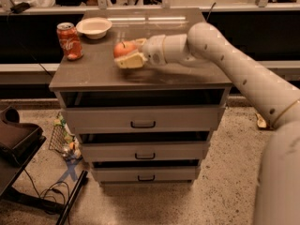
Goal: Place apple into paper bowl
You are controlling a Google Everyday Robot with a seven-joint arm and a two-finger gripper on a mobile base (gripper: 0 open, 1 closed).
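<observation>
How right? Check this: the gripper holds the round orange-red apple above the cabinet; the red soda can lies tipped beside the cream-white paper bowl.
Wrong: camera view shows the red soda can upright beside the paper bowl; the gripper holds the apple above the cabinet.
</observation>
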